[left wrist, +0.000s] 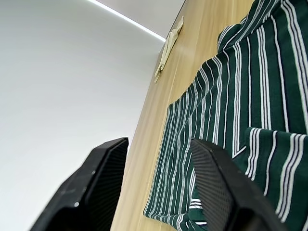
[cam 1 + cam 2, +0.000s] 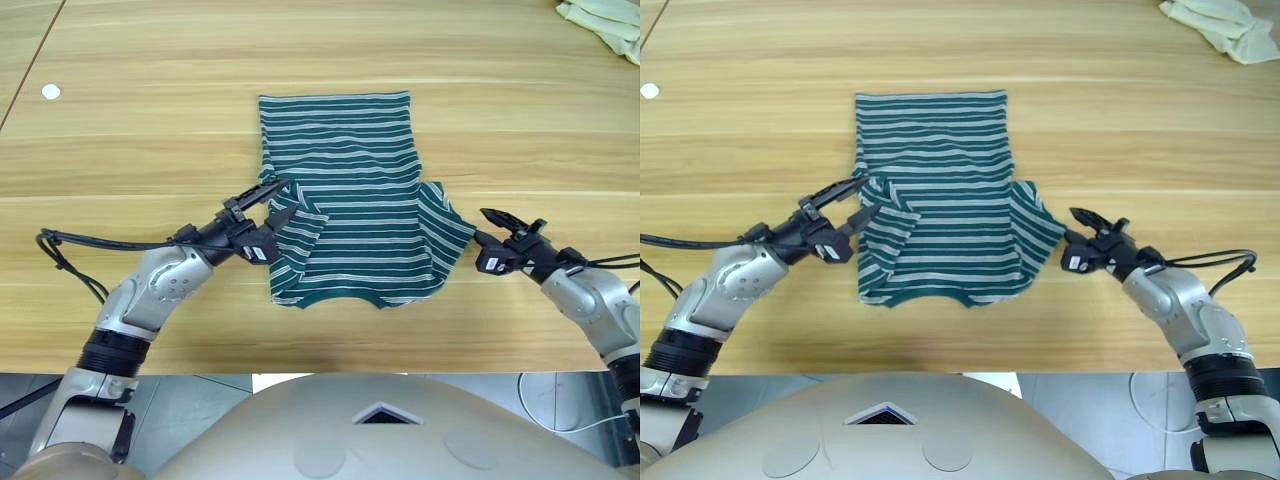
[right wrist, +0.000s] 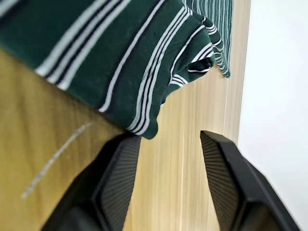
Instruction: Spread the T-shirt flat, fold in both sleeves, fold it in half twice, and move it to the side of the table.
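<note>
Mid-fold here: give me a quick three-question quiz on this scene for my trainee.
1. True or false: both sleeves of the T-shirt are folded in.
2. The right gripper is: A) shut on the collar; B) open, by the tip of the right sleeve; C) over the shirt's middle.
3. Fill in: the pale cloth lies at the table's far ___ corner.
Key: 1 false, the right sleeve sticks out; 2 B; 3 right.
</note>
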Tool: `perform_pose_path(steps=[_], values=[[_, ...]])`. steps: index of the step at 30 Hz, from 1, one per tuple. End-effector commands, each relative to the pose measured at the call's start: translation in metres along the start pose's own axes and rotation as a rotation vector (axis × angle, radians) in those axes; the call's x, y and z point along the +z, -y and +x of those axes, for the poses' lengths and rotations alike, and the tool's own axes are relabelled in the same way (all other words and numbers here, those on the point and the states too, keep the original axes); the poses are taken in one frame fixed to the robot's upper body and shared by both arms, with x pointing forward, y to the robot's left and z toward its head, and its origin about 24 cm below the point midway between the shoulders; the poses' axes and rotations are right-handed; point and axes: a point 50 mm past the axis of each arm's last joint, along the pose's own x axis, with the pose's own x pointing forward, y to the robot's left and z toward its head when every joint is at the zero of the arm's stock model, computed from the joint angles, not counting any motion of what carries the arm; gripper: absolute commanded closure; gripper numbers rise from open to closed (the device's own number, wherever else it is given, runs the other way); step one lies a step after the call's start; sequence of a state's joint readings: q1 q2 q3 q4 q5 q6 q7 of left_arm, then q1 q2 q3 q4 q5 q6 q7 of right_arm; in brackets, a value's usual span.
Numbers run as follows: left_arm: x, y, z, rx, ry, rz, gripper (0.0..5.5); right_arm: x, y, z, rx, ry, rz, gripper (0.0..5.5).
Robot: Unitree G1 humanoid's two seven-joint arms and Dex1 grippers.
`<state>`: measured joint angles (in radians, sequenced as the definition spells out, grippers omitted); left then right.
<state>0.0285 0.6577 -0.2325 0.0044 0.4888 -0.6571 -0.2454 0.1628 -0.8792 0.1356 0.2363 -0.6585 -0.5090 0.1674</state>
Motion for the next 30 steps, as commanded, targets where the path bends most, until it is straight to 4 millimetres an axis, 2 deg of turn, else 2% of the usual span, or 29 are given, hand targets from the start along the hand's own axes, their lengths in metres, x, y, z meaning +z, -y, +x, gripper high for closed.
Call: perform_pose_path(steps=[1, 9, 14, 24, 30], values=[[0.0, 0.004, 0.001, -0.03, 0.002, 0.008, 3.06, 0.003, -0.035, 0.0, 0.162, 0.003, 0.015, 3.4], [0.002, 0.009, 0.004, -0.042, 0.009, -0.004, 3.06, 0.011, -0.042, 0.007, 0.2, 0.06, 0.008, 4.86], [0.004, 0.011, 0.008, -0.049, 0.021, -0.009, 3.06, 0.01, -0.043, 0.004, 0.209, 0.061, 0.004, 5.44], [0.005, 0.014, 0.006, -0.05, 0.024, -0.016, 3.06, 0.014, -0.044, 0.007, 0.173, 0.084, 0.039, 5.5], [0.004, 0.015, 0.002, -0.037, 0.011, -0.025, 3.06, 0.021, -0.015, 0.019, -0.044, 0.127, 0.093, 5.5]])
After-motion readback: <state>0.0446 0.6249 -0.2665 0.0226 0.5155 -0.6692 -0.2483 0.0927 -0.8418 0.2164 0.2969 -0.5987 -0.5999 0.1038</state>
